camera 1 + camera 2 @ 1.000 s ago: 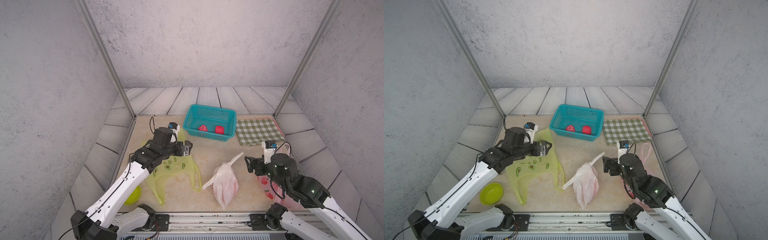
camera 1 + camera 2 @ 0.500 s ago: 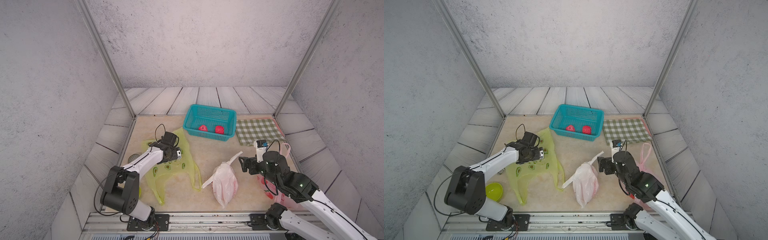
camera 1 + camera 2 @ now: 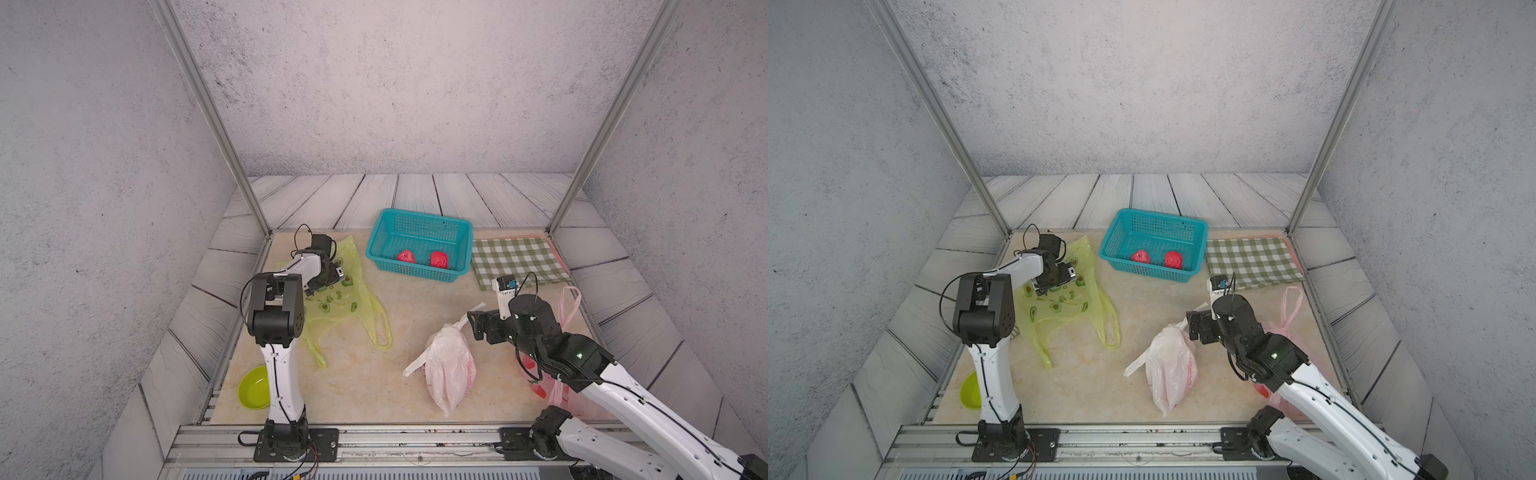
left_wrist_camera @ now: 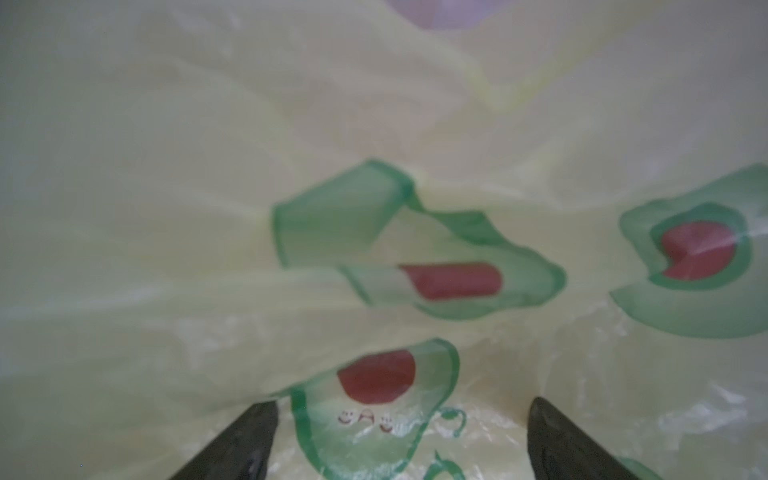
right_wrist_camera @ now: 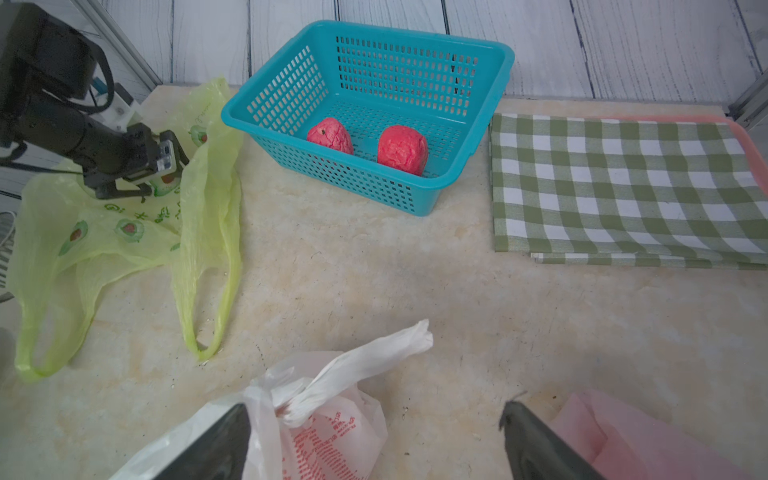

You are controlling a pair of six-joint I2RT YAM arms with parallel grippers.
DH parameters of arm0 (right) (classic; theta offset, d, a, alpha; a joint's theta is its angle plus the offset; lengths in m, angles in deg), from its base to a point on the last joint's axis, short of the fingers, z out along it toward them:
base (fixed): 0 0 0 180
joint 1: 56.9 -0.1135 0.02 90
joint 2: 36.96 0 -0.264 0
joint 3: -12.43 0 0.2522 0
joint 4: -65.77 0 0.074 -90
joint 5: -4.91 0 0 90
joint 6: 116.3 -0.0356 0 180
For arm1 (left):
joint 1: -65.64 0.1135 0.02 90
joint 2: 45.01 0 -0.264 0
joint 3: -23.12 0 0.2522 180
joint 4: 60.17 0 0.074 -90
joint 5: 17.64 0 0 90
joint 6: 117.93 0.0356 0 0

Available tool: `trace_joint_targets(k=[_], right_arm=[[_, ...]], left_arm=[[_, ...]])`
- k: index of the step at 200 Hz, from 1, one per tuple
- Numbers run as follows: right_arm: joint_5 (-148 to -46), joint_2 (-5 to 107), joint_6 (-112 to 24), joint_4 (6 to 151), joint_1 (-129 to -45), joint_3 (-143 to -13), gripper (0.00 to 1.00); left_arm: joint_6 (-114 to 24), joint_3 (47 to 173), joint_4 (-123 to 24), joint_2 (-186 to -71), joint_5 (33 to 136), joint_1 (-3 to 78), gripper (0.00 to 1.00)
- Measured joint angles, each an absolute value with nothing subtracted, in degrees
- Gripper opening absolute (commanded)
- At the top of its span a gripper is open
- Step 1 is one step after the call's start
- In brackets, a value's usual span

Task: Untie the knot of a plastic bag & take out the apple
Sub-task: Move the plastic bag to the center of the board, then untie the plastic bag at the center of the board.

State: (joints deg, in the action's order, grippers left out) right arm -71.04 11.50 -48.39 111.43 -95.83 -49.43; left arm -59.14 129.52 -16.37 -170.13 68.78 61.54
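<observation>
- Posture of the left arm: its lower link stands almost upright from the front rail, the elbow folds sharply, and the white forearm reaches toward the back left of the table.
- Its left gripper (image 3: 332,277) (image 3: 1065,277) (image 4: 401,413) points down, low over a crumpled yellow-green plastic bag with avocado prints (image 3: 347,301) (image 3: 1069,309) (image 4: 374,124) (image 5: 124,245). The jaws are spread wide with nothing between them but the film below. Whether the tips touch it, I cannot tell.
- The right arm slants up from its base at the front right, bends, and stretches forward toward the table's middle.
- Its right gripper (image 3: 478,325) (image 3: 1196,326) (image 5: 376,411) is well above the top of a white tied plastic bag with red lettering (image 3: 451,368) (image 3: 1169,372) (image 5: 332,440). The jaws are parted and pinch nothing.
- In the right wrist view the bag's twisted knot (image 5: 293,401) sits between the two dark fingers (image 5: 216,440), nearer one of them.
- That white bag lies on the beige tabletop near the front, knotted shut. What is inside cannot be made out.
- Behind it stands a teal slotted plastic basket (image 3: 409,272) (image 3: 1144,272) (image 5: 332,174) holding two red fruits (image 3: 406,256) (image 5: 330,136), well apart from both grippers.
- A green-and-white checked cloth (image 3: 519,262) (image 5: 623,187) lies flat just beside the basket.
</observation>
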Motion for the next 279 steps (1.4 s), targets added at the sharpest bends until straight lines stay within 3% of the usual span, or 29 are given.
trace_joint_targets(k=[40, 80, 105, 142, 161, 216, 279], right_arm=[[-71.04, 15.85, -46.75, 109.29, -95.35, -49.43, 0.96], [-71.70, 18.30, -46.40, 108.88, -94.92, -49.47, 0.96], [-75.63, 16.29, -46.40, 108.44, -94.89, -48.03, 0.95], [-87.00, 14.08, -45.96, 109.47, -96.95, -45.25, 0.96], [-89.60, 14.35, -46.07, 110.34, -99.03, -45.39, 0.96], [-88.14, 20.82, -50.68, 114.34, -100.91, -51.64, 0.95], [-83.02, 28.25, -58.33, 116.09, -108.95, -56.31, 0.96]], left_arm=[[-57.32, 143.97, -13.44, -177.45, 71.49, 62.46, 0.94], [-56.64, 148.30, -11.41, -177.34, 76.76, 62.24, 0.93], [-56.86, 137.46, -13.20, -166.76, 80.04, 61.39, 0.98], [-58.63, 117.00, -22.09, -138.20, 87.43, 56.93, 0.98], [-61.15, 112.04, -27.32, -129.12, 91.95, 55.01, 0.96], [-62.33, 105.74, -29.66, -129.52, 99.47, 54.42, 0.95], [-61.98, 104.45, -29.46, -126.48, 102.40, 54.26, 0.95]])
